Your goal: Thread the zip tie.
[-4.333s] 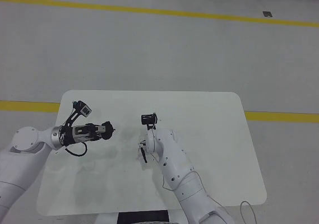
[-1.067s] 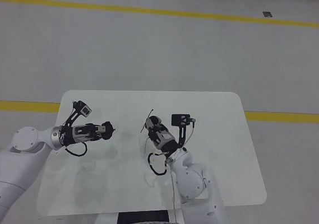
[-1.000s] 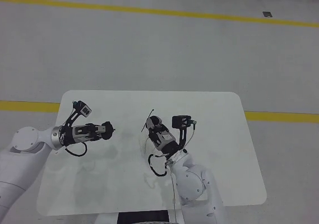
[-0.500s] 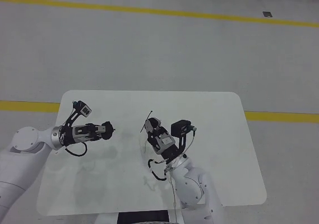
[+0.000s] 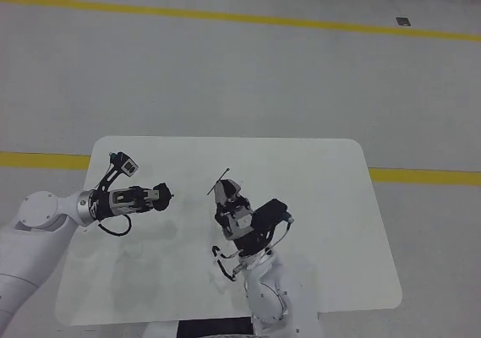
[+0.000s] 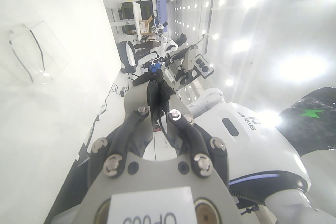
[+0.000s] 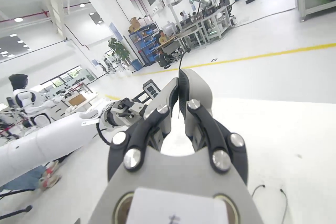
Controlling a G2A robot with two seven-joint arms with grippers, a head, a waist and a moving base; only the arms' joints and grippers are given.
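Observation:
My right gripper point(image 5: 221, 188) is held above the middle of the white table point(image 5: 325, 169), shut on a thin black zip tie point(image 5: 218, 181). In the right wrist view the zip tie point(image 7: 183, 58) runs between the pressed fingertips of the right gripper point(image 7: 179, 79) and sticks out well past them. My left gripper point(image 5: 165, 196) hovers over the table's left part, apart from the right one and pointing toward it. In the left wrist view the left gripper point(image 6: 157, 84) is shut, with a thin black strip point(image 6: 163, 129) that looks like a zip tie trailing back between its fingers.
A clear plastic sheet or bag point(image 6: 50, 38) with spare black zip ties point(image 6: 36, 47) lies on the table. Thin black ties point(image 7: 283, 196) lie on the table below the right gripper. The table's right half is bare.
The right arm has lifted the zip tie off the table and turned its wrist, shifting slightly toward the left gripper. The left arm has not moved.

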